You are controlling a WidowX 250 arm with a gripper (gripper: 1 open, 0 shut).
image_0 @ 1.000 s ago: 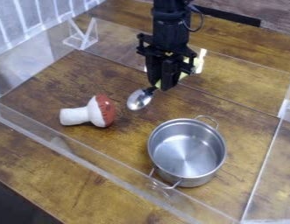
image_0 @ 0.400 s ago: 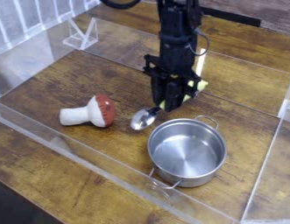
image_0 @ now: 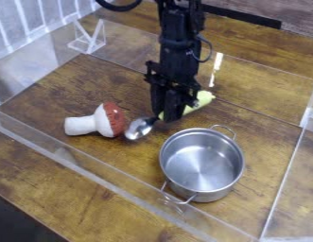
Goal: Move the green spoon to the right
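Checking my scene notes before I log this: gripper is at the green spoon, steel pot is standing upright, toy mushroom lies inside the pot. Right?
Not quite: the toy mushroom lies on the table, outside the pot, as the camera view shows. The rest stands.

No text, label, brand, number or sign can be read in the view, whether near the hand (image_0: 169, 111) or farther from it.
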